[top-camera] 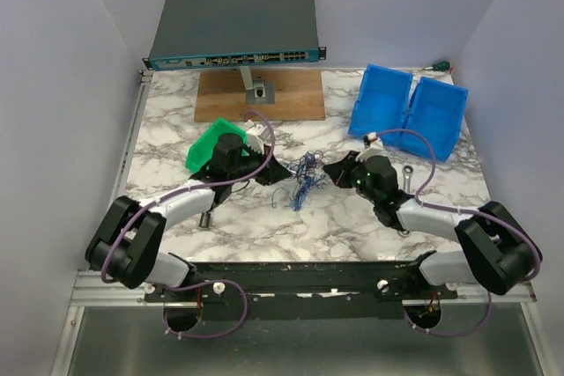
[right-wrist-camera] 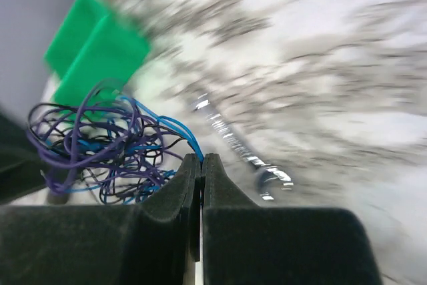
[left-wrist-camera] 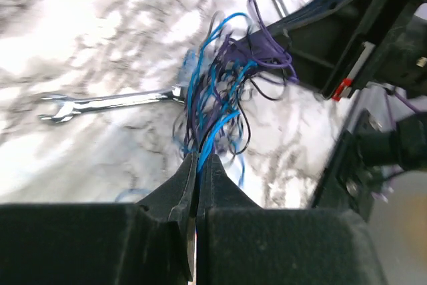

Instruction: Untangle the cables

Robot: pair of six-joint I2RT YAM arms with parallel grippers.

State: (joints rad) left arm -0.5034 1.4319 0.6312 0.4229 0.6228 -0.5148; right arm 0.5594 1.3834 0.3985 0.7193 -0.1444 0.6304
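From above, small scribbly tangle of hair-thin blue and purple cables (top-camera: 304, 180) held up over white marble table (top-camera: 335, 228), between left gripper (top-camera: 280, 172) and right gripper (top-camera: 328, 171); from left wrist, left gripper pinched tight on blue strands, silver open-ended wrench (left-wrist-camera: 113, 103) beyond; from right wrist, right gripper closed flat on strands at tangle's edge.
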